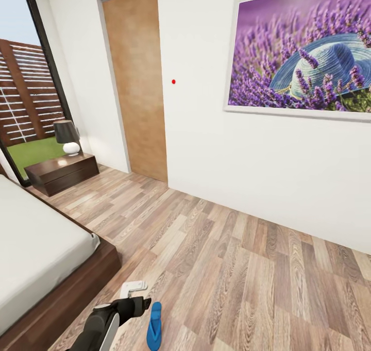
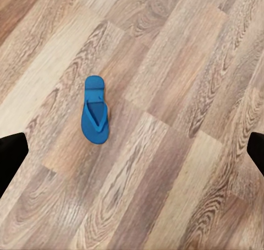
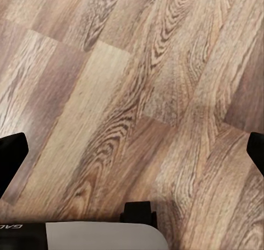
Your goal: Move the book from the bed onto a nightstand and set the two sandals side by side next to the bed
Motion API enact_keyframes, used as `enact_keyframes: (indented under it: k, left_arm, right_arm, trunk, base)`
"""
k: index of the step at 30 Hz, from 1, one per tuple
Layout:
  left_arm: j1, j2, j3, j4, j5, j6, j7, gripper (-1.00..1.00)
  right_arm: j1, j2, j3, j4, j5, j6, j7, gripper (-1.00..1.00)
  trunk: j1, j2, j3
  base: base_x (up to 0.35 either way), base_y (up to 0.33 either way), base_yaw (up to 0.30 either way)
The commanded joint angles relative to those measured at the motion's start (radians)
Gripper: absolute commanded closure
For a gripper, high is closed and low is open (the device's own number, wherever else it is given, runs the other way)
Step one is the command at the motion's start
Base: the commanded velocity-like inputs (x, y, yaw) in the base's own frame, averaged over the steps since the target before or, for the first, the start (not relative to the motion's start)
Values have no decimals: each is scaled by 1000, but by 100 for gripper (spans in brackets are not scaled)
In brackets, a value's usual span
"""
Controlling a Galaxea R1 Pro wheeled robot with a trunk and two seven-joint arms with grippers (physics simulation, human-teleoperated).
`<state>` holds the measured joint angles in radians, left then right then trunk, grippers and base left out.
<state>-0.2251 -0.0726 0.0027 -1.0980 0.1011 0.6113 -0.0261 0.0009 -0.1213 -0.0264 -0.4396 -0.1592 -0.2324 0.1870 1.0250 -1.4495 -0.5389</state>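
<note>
One bright blue sandal (image 1: 153, 325) lies flat on the wood floor just past the bed's foot corner; it also appears as the sandal (image 2: 94, 111) below my left gripper (image 2: 132, 156). That gripper is open, its dark fingertips (image 2: 11, 159) spread wide and holding nothing. In the head view my left gripper (image 1: 138, 304) hovers just left of the sandal. My right gripper (image 3: 132, 156) is open over bare floor. The bed (image 1: 36, 248) with its pale mattress and dark base is at the left. A nightstand (image 1: 62, 173) stands beyond it. The book and the other sandal are out of view.
A black-shaded lamp (image 1: 67, 137) stands on the nightstand. A brown door (image 1: 136, 83) and a lavender picture (image 1: 304, 52) are on the white wall ahead. A tall window (image 1: 26, 98) at the far left shows a slatted fence. Wood floor (image 1: 232, 268) stretches to the right.
</note>
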Motion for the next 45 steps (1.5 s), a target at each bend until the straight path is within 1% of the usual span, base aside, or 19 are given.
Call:
enact_keyframes:
  k: [1, 5, 8, 10, 11, 13, 14, 16, 22, 33, 35, 36, 37, 39, 40, 41, 42, 44, 45]
  left_arm:
    - [0, 0, 0, -1, 10, 5, 2, -100]
    - [0, 0, 0, 2, 9, 5, 5, -100]
    - [0, 2, 1, 12, -6, 5, 10, -100]
    - [0, 6, 1, 17, -23, 5, 15, -100]
    - [-1, 12, 2, 21, -44, 5, 20, -100]
    - [-1, 18, 2, 23, -66, 5, 24, -100]
    - [-4, 22, 3, 25, -83, 5, 26, -100]
    - [-7, 26, 3, 26, -100, 6, 28, -100]
    - [-10, 30, 3, 28, -114, 6, 29, -100]
    - [-11, 30, 3, 29, -118, 4, 28, -100]
    - [-11, 29, 2, 29, -118, 4, 28, -100]
    - [-11, 27, 1, 29, -118, 4, 28, -100]
    - [-11, 27, 1, 29, -117, 4, 28, -100]
    - [-11, 26, 0, 29, -117, 4, 28, -100]
    - [-11, 25, 0, 29, -117, 4, 28, -100]
    - [-11, 25, -1, 29, -117, 4, 28, -100]
    - [-11, 23, -1, 29, -117, 4, 27, -100]
    - [-11, 22, -1, 29, -116, 4, 26, -100]
    - [-11, 22, -1, 29, -116, 4, 26, -100]
  right_arm:
    - [0, 0, -3, 0, -10, -1, 9, -100]
    - [0, 0, -3, 0, -10, -1, 9, -100]
    - [0, 0, -3, 0, -10, -1, 9, -100]
    - [0, 0, -3, 0, -10, -1, 9, -100]
    - [0, 0, -3, 0, -10, -1, 9, -100]
    - [0, 0, -3, 0, -10, -1, 9, -100]
    - [0, 0, -3, 1, -10, -1, 9, -100]
    - [0, 0, -3, 0, -10, -1, 9, -100]
    - [0, -1, -3, 0, -10, -1, 9, -100]
    - [0, -3, -4, -6, -11, -4, 9, -100]
    - [0, -7, -9, -44, -10, -40, 9, -100]
    - [0, -9, -12, -139, -9, -58, 6, -100]
    - [0, -9, -17, -202, -8, -63, 0, -100]
    - [0, -10, -25, -264, -7, -65, -14, -100]
    - [0, -11, -32, -313, -7, -68, -38, -100]
    - [0, -11, -35, -331, -7, -70, -52, -100]
    - [-1, -12, -42, -380, -6, -77, -111, -100]
    - [-2, -12, -45, -433, -5, -88, -163, -100]
    - [-2, -12, -46, -447, -4, -92, -174, -100]
  trunk:
    - [0, 0, -1]
    - [0, 0, -1]
    - [0, 0, -1]
    - [0, 0, -1]
    - [0, 0, -1]
    - [0, 0, -1]
    - [0, 0, -1]
    - [0, 0, -1]
    - [0, 0, -1]
    - [0, 0, -1]
    - [0, 0, -1]
    - [0, 0, -1]
    - [0, 0, -1]
    - [0, 0, -1]
    - [0, 0, -1]
    - [0, 0, -1]
    - [0, 0, -1]
    - [0, 0, -1]
    - [0, 0, -1]
  base:
    - [0, -9, 0]
    - [0, -5, 0]
    - [0, -2, 0]
    - [0, 0, 0]
    - [0, 0, 0]
    - [0, 0, 0]
    - [0, 0, 0]
    - [0, 0, 0]
    - [0, 0, 0]
    - [0, 0, 0]
    - [0, 0, 0]
    - [0, 0, 0]
    - [0, 0, 0]
    - [0, 0, 0]
    - [0, 0, 0]
    - [0, 0, 0]
    - [0, 0, 0]
    - [0, 0, 0]
    - [0, 0, 0]
